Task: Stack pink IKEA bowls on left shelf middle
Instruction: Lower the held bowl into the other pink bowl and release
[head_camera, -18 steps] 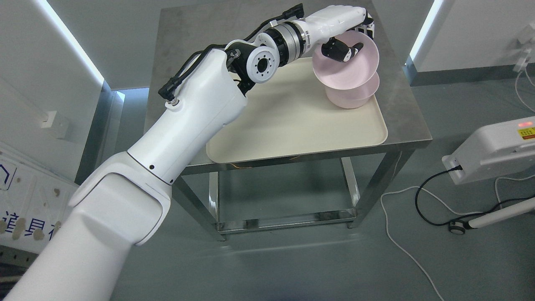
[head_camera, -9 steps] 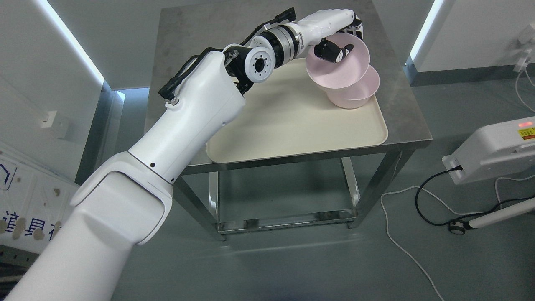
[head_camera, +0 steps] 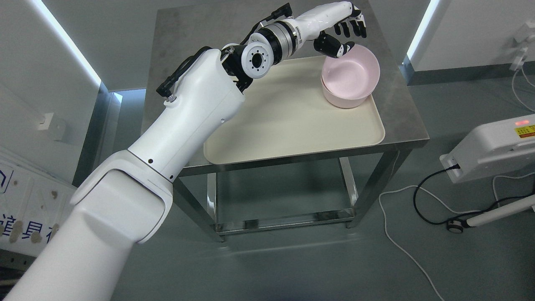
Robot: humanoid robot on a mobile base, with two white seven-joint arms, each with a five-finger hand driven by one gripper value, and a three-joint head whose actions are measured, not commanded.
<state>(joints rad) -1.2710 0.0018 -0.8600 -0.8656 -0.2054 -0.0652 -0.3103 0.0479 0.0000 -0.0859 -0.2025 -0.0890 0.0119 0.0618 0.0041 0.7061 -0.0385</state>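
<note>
Two pink bowls [head_camera: 350, 77] sit nested, one inside the other, at the far right corner of a cream tray [head_camera: 292, 121] on a steel table [head_camera: 188, 50]. My left hand [head_camera: 345, 33] hovers just above and behind the bowls' far rim. Its fingers [head_camera: 353, 26] are spread and hold nothing. The thumb [head_camera: 332, 45] hangs near the rim without gripping it. The left arm reaches across the tray from the lower left. The right arm is not in view.
The table has an open lower frame [head_camera: 284, 219]. A white device [head_camera: 493, 146] with black and white cables [head_camera: 422, 200] lies on the floor at the right. A panel with print [head_camera: 25, 205] leans at the left. Walls with light strips stand behind.
The hand held the upper bowl tilted over the lower one; now that bowl sits nested in it and the hand has let go with fingers spread. The camera shifted slightly.
</note>
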